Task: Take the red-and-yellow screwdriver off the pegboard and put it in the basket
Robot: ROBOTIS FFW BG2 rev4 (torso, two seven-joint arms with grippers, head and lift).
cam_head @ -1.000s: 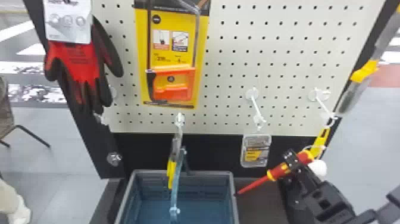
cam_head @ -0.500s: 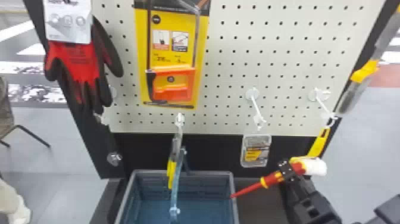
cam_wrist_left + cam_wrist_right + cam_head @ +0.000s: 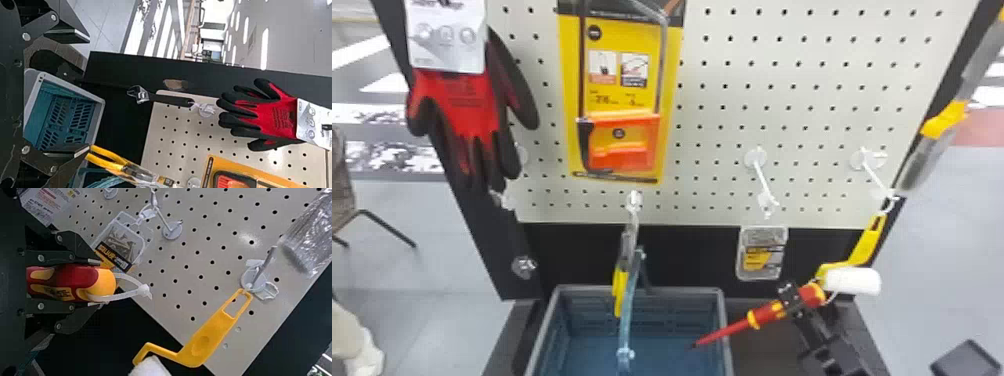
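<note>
Head view: one red-and-yellow screwdriver (image 3: 767, 315) is off the pegboard (image 3: 812, 97), held at a slant in front of the board's lower right, with its tip showing past the right rim of the one basket (image 3: 639, 288). How high the tip sits against the rim, I cannot tell.

Around it are one clear case (image 3: 762, 254), one white roller (image 3: 852, 281) on a yellow handle (image 3: 868, 242), one pair of yellow-handled pliers (image 3: 620, 290), one carded saw (image 3: 618, 135) and one pair of red-and-black gloves (image 3: 467, 105). Left wrist view adds one adjustable wrench (image 3: 168, 100). The pliers and a pale blue strap (image 3: 627, 320) hang in front of part of the basket, so they cross the line of sight into its middle. The roller is close by the screwdriver's butt; whether they touch is unclear.

The right end effector (image 3: 789, 300) is closed down on the screwdriver's handle, a finger on each side. The shaft runs out one side toward the basket; the yellow butt (image 3: 105, 282), with its white tie (image 3: 131, 293), pokes out past the fingertips. The left end effector (image 3: 89, 93) has its fingers wide apart.
</note>
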